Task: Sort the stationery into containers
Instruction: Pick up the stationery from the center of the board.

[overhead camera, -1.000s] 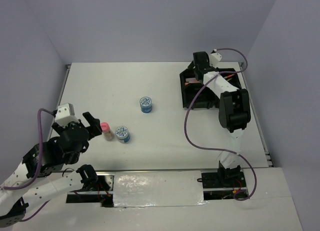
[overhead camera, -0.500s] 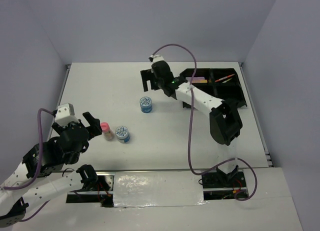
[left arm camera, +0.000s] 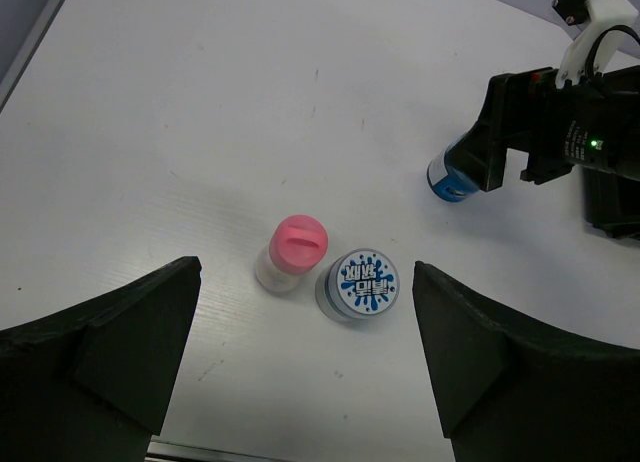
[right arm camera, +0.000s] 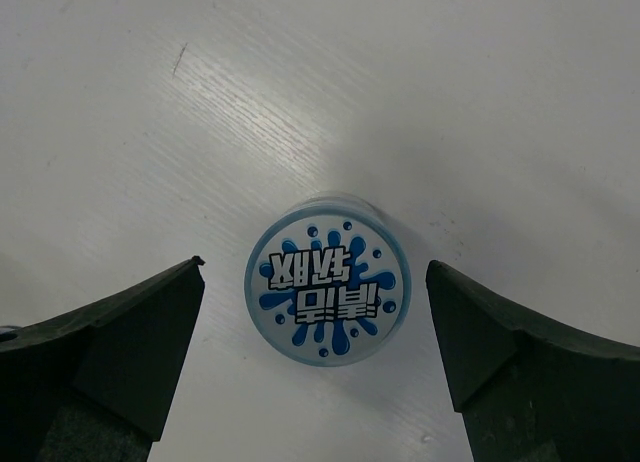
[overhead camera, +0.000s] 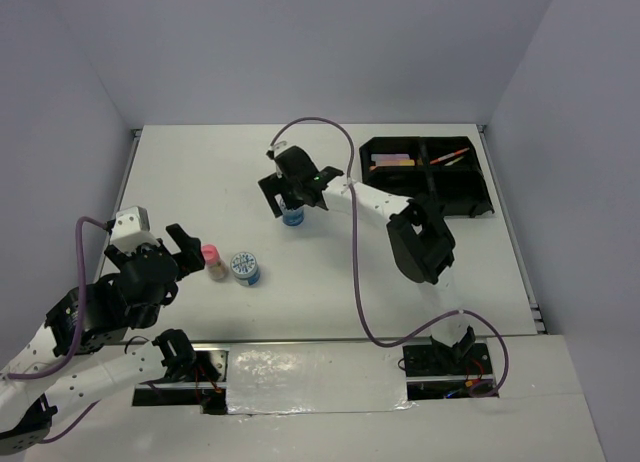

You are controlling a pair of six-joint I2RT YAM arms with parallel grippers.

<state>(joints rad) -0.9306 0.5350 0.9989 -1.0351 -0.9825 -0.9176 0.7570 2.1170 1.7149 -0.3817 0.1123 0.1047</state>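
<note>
right gripper (right arm camera: 313, 282): wide open, one finger on each side of the far tub (right arm camera: 327, 294) in the wrist view, clear gap on both sides, no contact
right gripper height: over the tub in the top view; can't tell how far above the lid it sits
far tub: upright on the table (overhead camera: 200, 162), mid-table, blue wall, white lid with blue splash print facing up
left gripper (overhead camera: 190, 250): open wide, holding nothing, hanging over the near-left part of the table
left wrist view: pink-capped bottle (left arm camera: 295, 250) and near tub (left arm camera: 357, 284) both sit between the fingers, well apart from either pad
pink-capped bottle: upright, just left of the near tub; can't tell whether they touch
near tub: upright, same splash lid, well apart from the far tub
tray (overhead camera: 455, 190): black, far right of the table, well apart from both tubs and the bottle
tray contents: a small bunch of coloured pens (overhead camera: 390, 162) in the far-left compartment; orange pen (overhead camera: 449, 157) lying at a slant in the compartment just right of it
other compartments: too dark to read
</note>
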